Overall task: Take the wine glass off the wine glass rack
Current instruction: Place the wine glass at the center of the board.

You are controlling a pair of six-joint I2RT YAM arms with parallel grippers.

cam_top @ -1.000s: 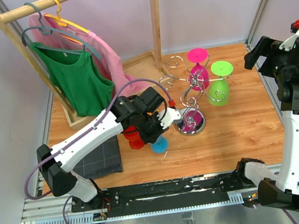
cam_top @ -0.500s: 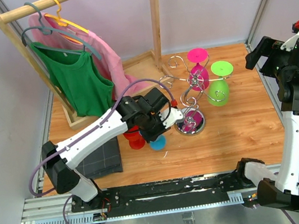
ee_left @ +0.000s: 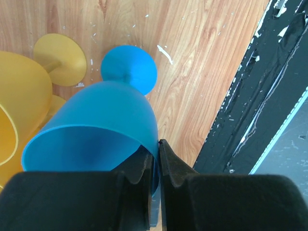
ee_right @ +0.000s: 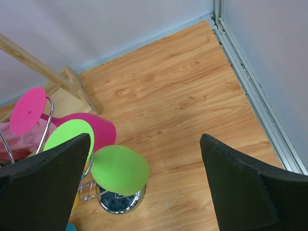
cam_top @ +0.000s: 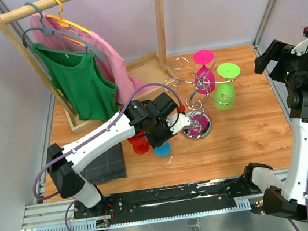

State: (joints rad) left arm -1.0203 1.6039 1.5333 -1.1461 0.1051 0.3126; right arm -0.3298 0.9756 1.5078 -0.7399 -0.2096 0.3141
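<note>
Since a second ago the left arm has swung slightly right, its wrist now closer to the rack, and the right arm has edged a little further right.

The left gripper (ee_left: 157,147) is starting to let go of the rim of the blue wine glass (ee_left: 103,125), one finger inside the bowl and one outside. The glass's long axis runs away from the fingers: open mouth toward the gripper, stem and round foot pointing down at the wood. Whether the foot touches the table cannot be told. From above, the glass shows just under the wrist on its near side, off the wine glass rack (cam_top: 193,134) and just left of its mirrored base.

A yellow glass (ee_left: 21,96) sits close on one side of the blue one in the wrist view. A red glass (cam_top: 140,145) stands just left of it in the top view. On the rack's curled arms a pink glass (cam_top: 204,76) and a green glass (cam_top: 226,94) hang foot up, on the far and right sides — apart from the left gripper.

A dark cloth (cam_top: 104,162) lies at near left. A wooden clothes rack (cam_top: 160,18) with green and pink garments fills the far left.

The right gripper (ee_right: 144,144) is held high at the right edge, its fingers spread wide and holding nothing.
</note>
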